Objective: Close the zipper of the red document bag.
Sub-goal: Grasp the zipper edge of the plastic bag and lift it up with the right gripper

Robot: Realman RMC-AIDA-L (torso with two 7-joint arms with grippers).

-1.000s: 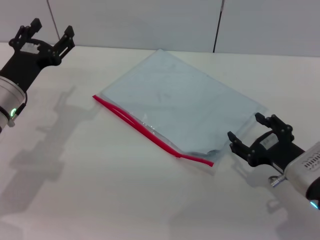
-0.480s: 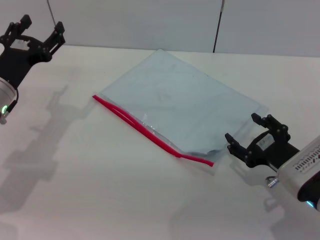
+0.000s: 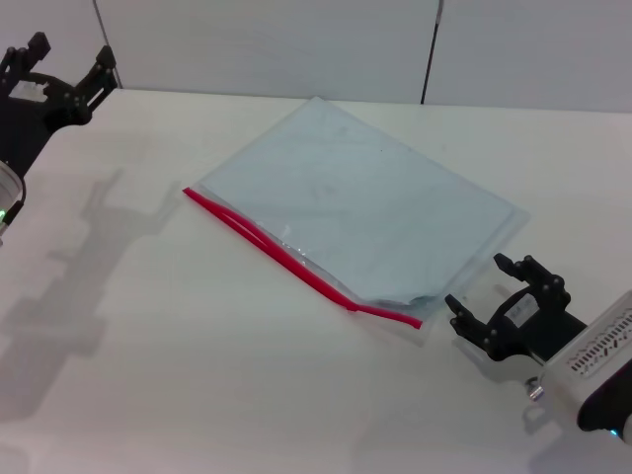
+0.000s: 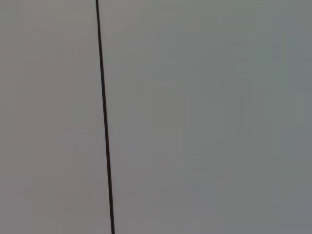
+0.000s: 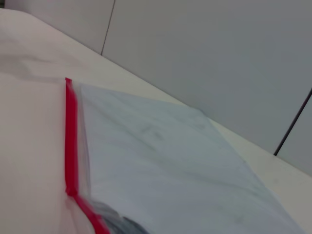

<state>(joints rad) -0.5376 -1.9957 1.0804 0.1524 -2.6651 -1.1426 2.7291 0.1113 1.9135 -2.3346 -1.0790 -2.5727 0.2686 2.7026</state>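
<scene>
The document bag (image 3: 355, 207) lies flat and slanted on the white table, a pale blue-grey pouch. Its zipper (image 3: 296, 262) is a bright red strip along the long edge nearest me, kinked close to its right end. My right gripper (image 3: 504, 291) stands open just right of that end, low over the table and apart from the bag. In the right wrist view the bag (image 5: 175, 165) and the zipper (image 5: 71, 141) fill the lower middle of the picture. My left gripper (image 3: 61, 61) is open, raised at the far left, well away from the bag.
The white table (image 3: 197, 375) stretches bare in front of the bag. A grey panelled wall (image 3: 296, 39) with dark seams closes the far edge; the left wrist view holds only that wall (image 4: 195, 117).
My left gripper has drawn back to the left, away from the bag. The right gripper has slid a little nearer to me and lower. The bag has not moved.
</scene>
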